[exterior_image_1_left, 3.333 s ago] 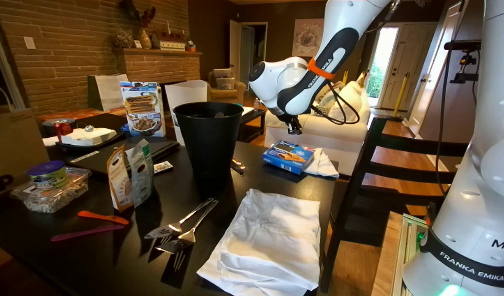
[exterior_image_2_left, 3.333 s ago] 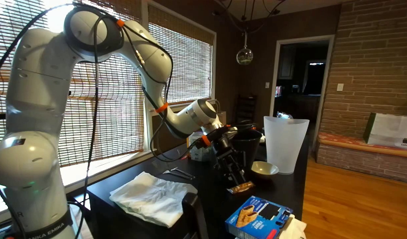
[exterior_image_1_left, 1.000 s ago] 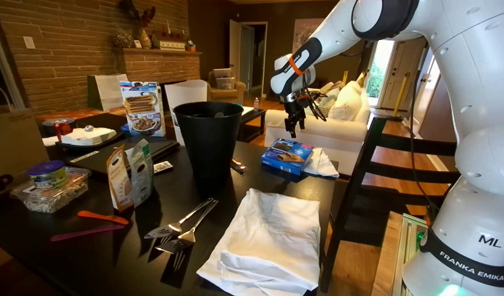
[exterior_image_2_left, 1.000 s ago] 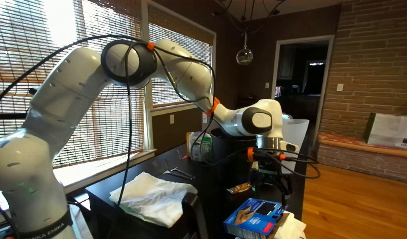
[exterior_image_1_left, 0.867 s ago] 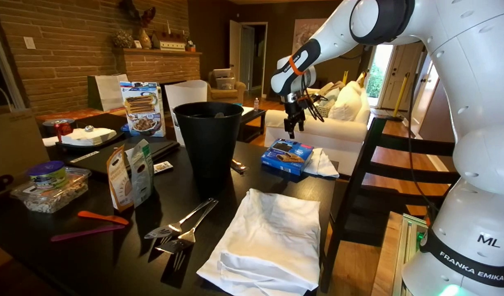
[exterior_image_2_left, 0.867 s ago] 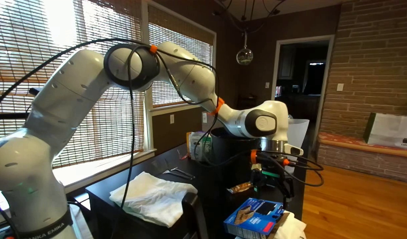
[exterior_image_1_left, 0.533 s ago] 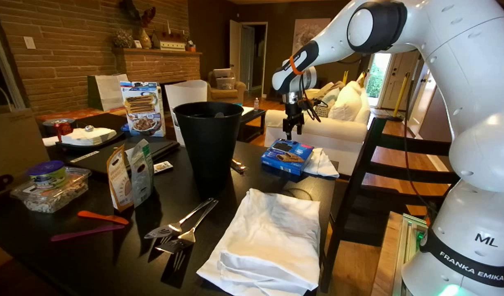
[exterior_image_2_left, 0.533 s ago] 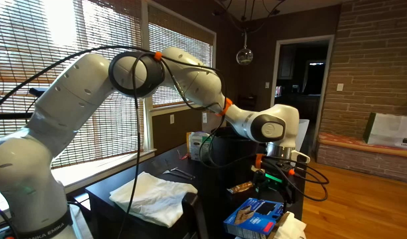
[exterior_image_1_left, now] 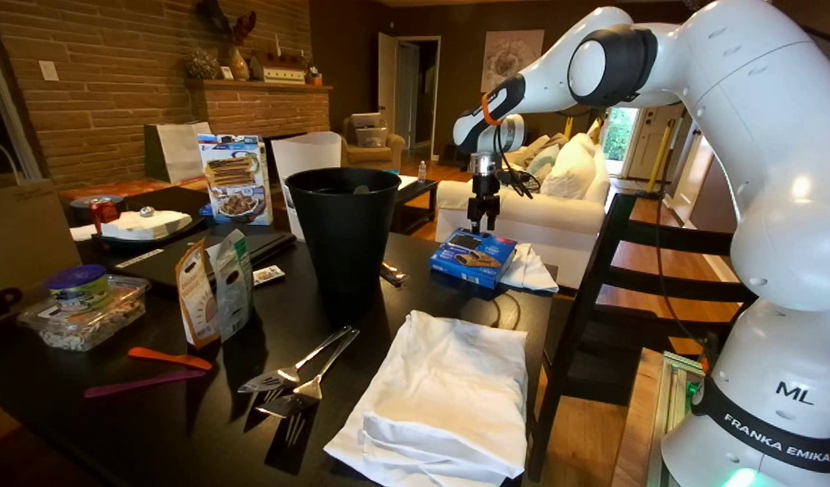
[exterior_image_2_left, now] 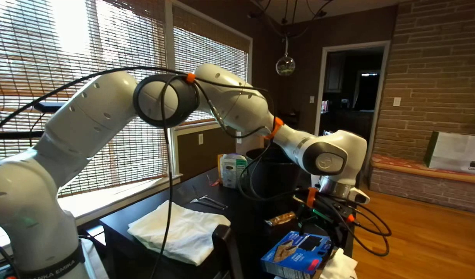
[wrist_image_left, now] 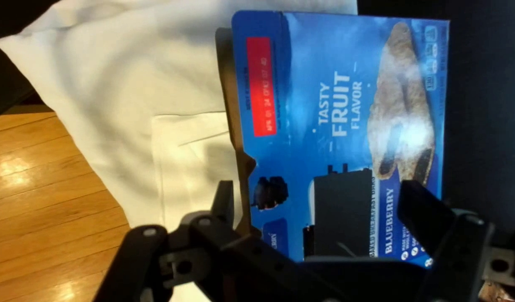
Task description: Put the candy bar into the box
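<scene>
The box is a blue carton lying flat on the dark table; in the wrist view the box has a torn brown cardboard edge along its left end. Just above its far part is my gripper, pointing down with jaws spread wide. In the wrist view one of the fingers stands beyond the torn end, the other over the printed face; contact cannot be told. Between the gripper's jaws [nothing] is held. A candy bar in a brown shiny wrapper, the candy bar, lies on the table beside the box, apart from the gripper.
A tall black bin stands close to the candy bar. White cloth lies against the box's torn end, and a larger folded cloth is nearer the robot. Metal servers and a chair are near too.
From beside the candy bar, my gripper has swung over to the box and then come down close above it, jaws opening wide. The box sits slightly differently; the candy bar has not moved.
</scene>
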`<act>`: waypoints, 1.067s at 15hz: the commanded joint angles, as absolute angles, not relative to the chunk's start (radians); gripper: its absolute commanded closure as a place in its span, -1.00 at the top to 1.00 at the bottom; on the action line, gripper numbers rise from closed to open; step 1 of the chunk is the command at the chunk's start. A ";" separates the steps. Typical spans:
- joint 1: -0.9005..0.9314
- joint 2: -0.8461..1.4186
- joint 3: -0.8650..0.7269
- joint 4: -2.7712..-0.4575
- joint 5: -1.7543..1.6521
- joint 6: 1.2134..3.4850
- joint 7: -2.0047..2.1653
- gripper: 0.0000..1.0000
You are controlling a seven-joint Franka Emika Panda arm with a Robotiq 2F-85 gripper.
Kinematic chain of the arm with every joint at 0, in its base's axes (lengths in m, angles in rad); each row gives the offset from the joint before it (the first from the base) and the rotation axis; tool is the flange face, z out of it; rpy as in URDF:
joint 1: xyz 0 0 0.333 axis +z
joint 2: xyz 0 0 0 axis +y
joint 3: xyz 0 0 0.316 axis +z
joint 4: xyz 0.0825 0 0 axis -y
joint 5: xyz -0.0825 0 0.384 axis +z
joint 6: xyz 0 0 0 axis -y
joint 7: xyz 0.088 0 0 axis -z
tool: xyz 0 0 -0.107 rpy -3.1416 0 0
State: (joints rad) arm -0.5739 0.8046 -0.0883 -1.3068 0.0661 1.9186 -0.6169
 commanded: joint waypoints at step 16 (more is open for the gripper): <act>-0.620 0.960 -0.038 -1.060 0.117 1.772 -0.660 -0.98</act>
State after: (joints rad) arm -0.6000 0.9320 -0.0556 -1.1179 0.0937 1.8102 -0.6388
